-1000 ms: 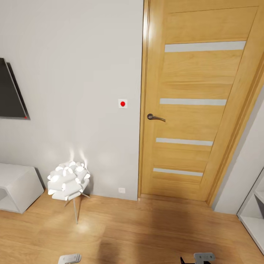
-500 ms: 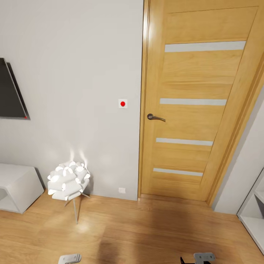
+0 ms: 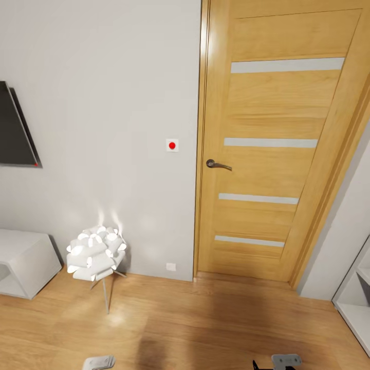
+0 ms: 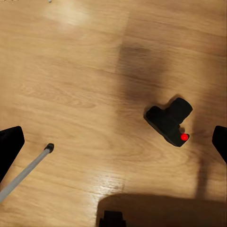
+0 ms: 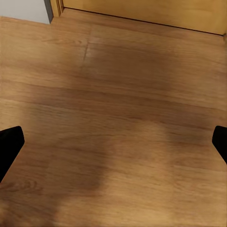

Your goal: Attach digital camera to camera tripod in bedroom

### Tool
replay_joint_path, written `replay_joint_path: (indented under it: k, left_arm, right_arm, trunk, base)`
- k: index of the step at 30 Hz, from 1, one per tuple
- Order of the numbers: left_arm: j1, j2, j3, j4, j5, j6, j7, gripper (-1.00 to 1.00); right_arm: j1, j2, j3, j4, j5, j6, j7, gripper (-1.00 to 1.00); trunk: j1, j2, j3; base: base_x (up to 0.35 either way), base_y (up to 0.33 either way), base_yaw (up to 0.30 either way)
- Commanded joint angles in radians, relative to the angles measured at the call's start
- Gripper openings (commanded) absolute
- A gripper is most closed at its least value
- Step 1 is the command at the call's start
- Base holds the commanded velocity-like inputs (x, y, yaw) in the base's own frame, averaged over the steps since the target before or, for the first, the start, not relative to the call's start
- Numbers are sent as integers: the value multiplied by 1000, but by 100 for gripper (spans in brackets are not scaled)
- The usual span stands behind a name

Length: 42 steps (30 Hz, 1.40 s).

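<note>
In the left wrist view the digital camera (image 4: 168,121) lies on the light wood floor, black and boxy, with its red button (image 4: 184,137) showing. A silver leg of the camera tripod (image 4: 26,172) ends in a black foot on the floor, well apart from the camera. My left gripper (image 4: 113,144) hangs open above the floor between them, its dark fingertips (image 4: 9,146) at the frame's sides, holding nothing. My right gripper (image 5: 113,142) is open over bare floor near the door's foot.
Ahead stands a shut wooden door (image 3: 277,144) with a lever handle (image 3: 218,165). A white flower-shaped lamp (image 3: 96,253) stands by the wall, with a low white cabinet (image 3: 23,262) to its left. White shelving (image 3: 357,298) sits at the right.
</note>
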Motion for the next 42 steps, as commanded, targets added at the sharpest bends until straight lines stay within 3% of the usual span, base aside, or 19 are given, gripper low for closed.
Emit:
replay_joint_path:
  k: [1,7,11,12,16,18,19,20,22,26,30,32,37,38,42]
  left_arm:
    - [0,-6,-2,-9,2,7,-2,100]
    - [-6,-41,-11,-105,2,48,1,100]
    - [-29,-48,-13,-190,2,174,-1,100]
    - [-52,-47,-13,-208,2,236,-2,100]
    - [-137,-41,-14,-196,2,342,-6,100]
    - [-221,-39,-14,-126,2,393,-24,100]
    - [-319,-37,-14,-25,2,423,-64,100]
    - [-365,-36,-14,29,2,430,-87,100]
    - [-432,-30,-14,115,2,435,-118,100]
    - [-503,-10,-14,218,1,428,-147,100]
    - [-549,7,-16,301,0,357,-179,100]
    - [-560,40,-20,324,-2,270,-251,100]
    - [-564,98,-23,332,-3,225,-410,100]
    - [-565,118,-23,332,-3,216,-485,100]
    - [-565,151,-23,331,-4,204,-621,100]
  right_arm:
    - [0,0,1,0,0,-3,-4,100]
    - [0,0,2,1,0,-2,-4,100]
    - [0,-1,3,10,1,-3,-5,100]
    - [0,-1,4,15,2,-3,-5,100]
    - [0,-1,6,22,3,-3,-5,100]
    - [-1,-1,7,19,5,-3,-6,100]
    - [-7,0,7,10,6,0,-6,100]
    - [-23,0,7,6,7,2,-6,100]
    - [-73,0,7,7,7,5,-6,100]
    - [-141,0,7,12,7,10,-6,100]
    - [-190,0,6,16,5,14,-4,100]
    - [-203,3,7,53,5,18,-3,100]
    - [-213,23,15,121,4,19,-2,100]
    - [-220,29,17,137,5,19,-2,100]
    - [-238,36,18,154,5,20,-1,100]
  trunk:
    - [0,-1,-1]
    - [0,-1,-1]
    - [0,-1,-1]
    - [0,-1,-1]
    - [0,-1,-1]
    - [0,-1,-1]
    - [0,-1,-1]
    - [0,-1,-1]
    - [0,-1,-1]
    - [0,-1,-1]
    - [0,-1,-1]
    - [0,-1,-1]
    - [0,-1,-1]
    - [0,-1,-1]
    - [0,-1,-1]
  base:
    - [0,0,0]
    - [0,0,0]
    - [0,0,0]
    - [0,0,0]
    - [0,0,0]
    - [0,0,0]
    - [0,0,0]
    - [0,0,0]
    - [0,0,0]
    - [0,0,0]
    - [0,0,0]
    - [0,0,0]
    - [0,0,0]
    - [0,0,0]
    - [0,0,0]
